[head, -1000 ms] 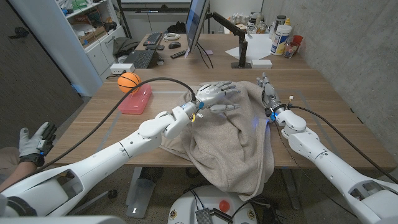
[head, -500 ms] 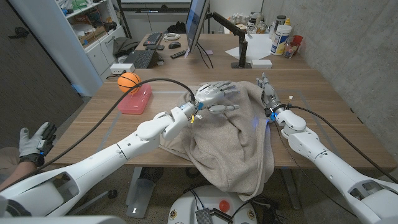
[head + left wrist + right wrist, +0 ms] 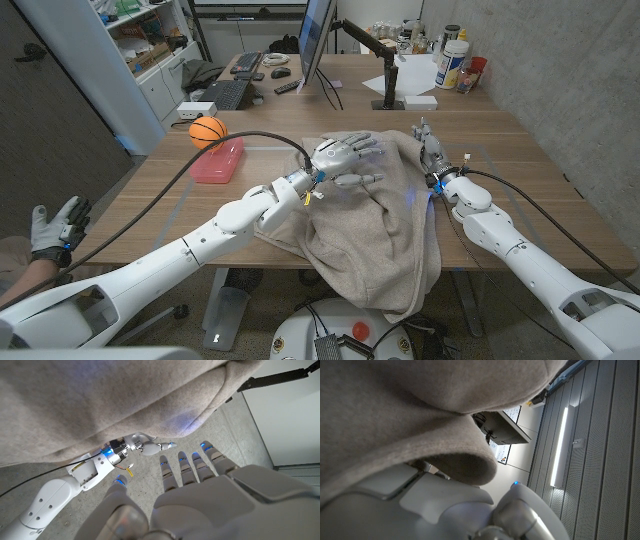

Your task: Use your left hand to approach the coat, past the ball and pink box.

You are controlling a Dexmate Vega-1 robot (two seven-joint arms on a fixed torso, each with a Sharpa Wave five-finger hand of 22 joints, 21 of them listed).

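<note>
Wooden counter [image 3: 520, 150] under an office backdrop, monitor [image 3: 314, 40] and keyboard [image 3: 232, 92] at the far end; beige coat [image 3: 375, 230] heaped mid-counter, its lower part spilling over the near edge, likely dropped loose so a hand can get at it from above.

Left hand [image 3: 345, 155] over the coat's far-left shoulder, palm down, fingers apart, nothing held; whether it touches the cloth I cannot tell; left wrist view shows the fingers [image 3: 192, 467] spread with coat fabric [image 3: 100, 405] just beyond them; reads as the end of the approach.

Orange ball [image 3: 207, 130] and pink box [image 3: 218, 158] sit together well off to the left side, ball touching or just behind the box; left arm's line runs beside them, so both look cleared.

Right hand [image 3: 431, 155] stands at the coat's right edge, fingers pointing level toward the far end, seemingly parked; right wrist view has a fold of coat against it; grip or no grip, cannot tell.

A person's gloved hand [image 3: 55, 232] at the left margin, well apart from the counter.
</note>
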